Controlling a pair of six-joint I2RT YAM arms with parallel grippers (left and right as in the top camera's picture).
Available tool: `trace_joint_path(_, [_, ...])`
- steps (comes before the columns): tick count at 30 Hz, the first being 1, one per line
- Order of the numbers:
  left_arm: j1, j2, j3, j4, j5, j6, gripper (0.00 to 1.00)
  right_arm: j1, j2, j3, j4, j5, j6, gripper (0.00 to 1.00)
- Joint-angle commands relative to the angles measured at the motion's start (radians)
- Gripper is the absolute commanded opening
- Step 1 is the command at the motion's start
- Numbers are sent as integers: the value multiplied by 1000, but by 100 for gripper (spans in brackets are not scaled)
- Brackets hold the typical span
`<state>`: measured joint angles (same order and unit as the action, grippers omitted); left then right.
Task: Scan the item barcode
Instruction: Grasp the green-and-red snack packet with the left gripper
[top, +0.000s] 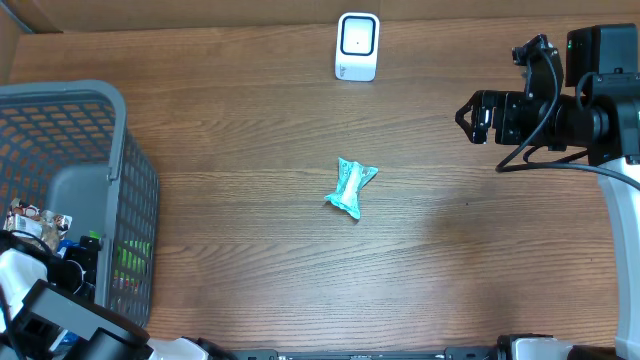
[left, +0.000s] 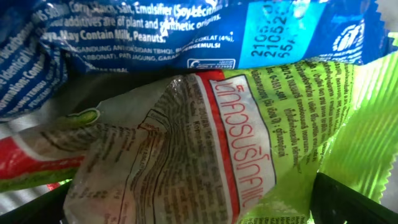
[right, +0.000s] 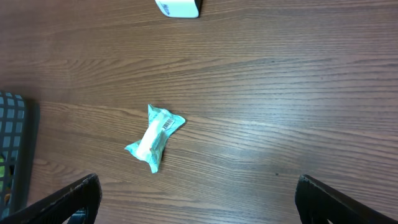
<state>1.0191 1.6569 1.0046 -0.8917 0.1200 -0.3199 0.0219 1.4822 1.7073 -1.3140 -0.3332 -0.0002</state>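
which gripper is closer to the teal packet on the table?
Right. The right gripper hangs open off to the teal packet's right; the left gripper is down in the basket at the table's far left.

Black right arm (top: 560, 110), looping black cable (top: 530, 150)

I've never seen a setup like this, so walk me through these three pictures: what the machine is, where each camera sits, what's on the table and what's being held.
These are two robot arms at a wooden table, each ending in a two-finger end effector. The overhead picture looks straight down. The right end effector hangs open above the table's right side, holding nothing. The left arm reaches down into the grey basket at the left edge.

The other two pictures come from cameras on the wrists. The left wrist view is pressed close against snack packets in the basket: a blue wrapper and a green wrapper. Its open fingers grip nothing.

The right wrist view looks down at a small teal packet lying in mid-table, barcode upward. The white scanner stands at the far edge.
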Motion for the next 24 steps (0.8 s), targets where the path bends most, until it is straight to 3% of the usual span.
trace_joint_path(1, [-38, 67, -52, 31, -43, -25, 100, 5, 0, 20, 3, -2, -8, 100])
trace_joint_path(2, [-43, 74, -55, 34, -45, -25, 100, 5, 0, 20, 3, -2, -8, 100])
trace_joint_path(5, [-54, 88, -55, 34, -46, -25, 87, 5, 0, 20, 3, -2, -8, 100])
trace_joint_path(6, [-54, 88, -55, 34, -45, -25, 64, 5, 0, 20, 3, -2, -8, 100])
trace_joint_path(8, [-54, 88, -55, 34, -45, -25, 31, 5, 0, 20, 2, -2, -8, 100])
trace_joint_path(11, [-54, 88, -54, 32, -45, -24, 4, 5, 0, 20, 2, -2, -8, 100])
trace_joint_path(18, [-54, 88, 1, -20, 32, -16, 4, 5, 0, 20, 2, -2, -8, 100])
trace_joint_path(24, [-54, 87, 247, -202, 200, 29, 4, 5, 0, 20, 2, -2, -8, 100])
